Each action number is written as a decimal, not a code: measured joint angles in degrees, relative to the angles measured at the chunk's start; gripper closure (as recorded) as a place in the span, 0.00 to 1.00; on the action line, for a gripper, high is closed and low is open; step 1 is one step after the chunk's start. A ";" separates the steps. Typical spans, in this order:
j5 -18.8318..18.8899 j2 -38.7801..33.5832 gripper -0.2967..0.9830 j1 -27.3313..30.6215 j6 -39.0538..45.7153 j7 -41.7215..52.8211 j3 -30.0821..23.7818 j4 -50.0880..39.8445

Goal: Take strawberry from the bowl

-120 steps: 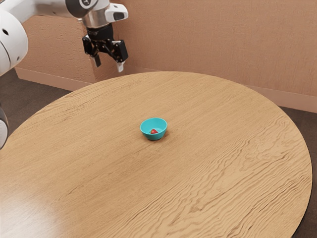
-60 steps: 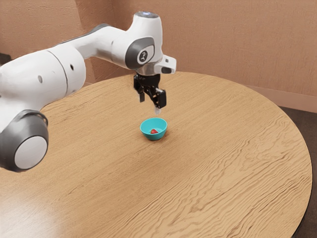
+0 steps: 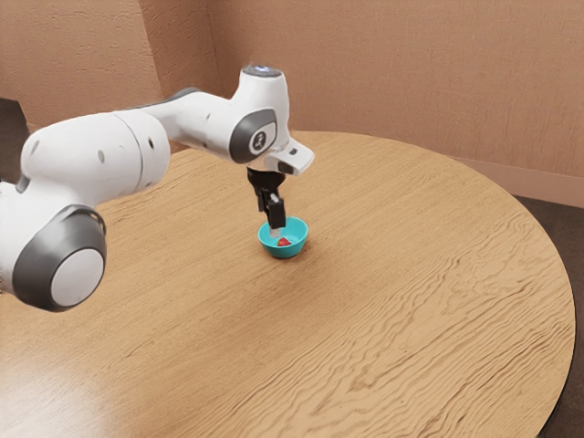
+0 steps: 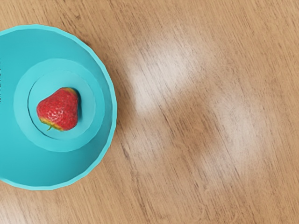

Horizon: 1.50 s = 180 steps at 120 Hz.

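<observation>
My gripper (image 3: 274, 230) points down at the turquoise bowl (image 3: 292, 250), its lower end over the side of the bowl toward the exterior view's left. The red strawberry (image 3: 284, 243) lies on the bowl's floor, just beside and below that end. From the wrist view, the strawberry (image 4: 59, 109) rests on its side within the round base of the bowl (image 4: 100, 140), with a strip of bare bowl around it.
The bowl stands on a round wooden table (image 3: 392, 274), whose wood grain also shows beside it in the wrist view. A brown wall (image 3: 383, 73) rises behind the table, and the white arm (image 3: 91, 173) reaches in from the exterior view's left.
From high over the table's far left side, my hand has travelled toward the exterior view's right and come down to the bowl, turning as it went. Bowl and strawberry have not moved.
</observation>
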 joint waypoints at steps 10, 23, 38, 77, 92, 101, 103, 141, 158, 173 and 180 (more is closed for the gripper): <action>-0.52 1.23 0.23 1.10 1.52 4.34 -0.01 1.21; -0.94 3.19 0.23 2.83 2.77 9.80 -0.35 4.27; -2.23 5.48 0.23 4.40 3.77 15.91 -0.66 6.42; -6.53 12.28 0.27 6.91 4.33 27.92 -1.71 13.68; -7.26 13.80 0.32 7.61 4.22 31.07 -2.52 14.73; -7.75 14.19 0.36 8.35 3.81 32.67 -2.74 15.06; -7.90 14.23 0.37 8.58 3.63 33.00 -2.72 15.09; -9.74 14.94 0.42 10.45 2.16 37.79 -2.58 17.58; -9.95 16.65 0.43 10.79 3.37 39.24 -2.70 18.12; -10.33 17.62 0.44 11.39 4.40 40.27 -2.81 18.16; -10.67 17.90 0.45 11.43 4.86 40.69 -2.86 18.18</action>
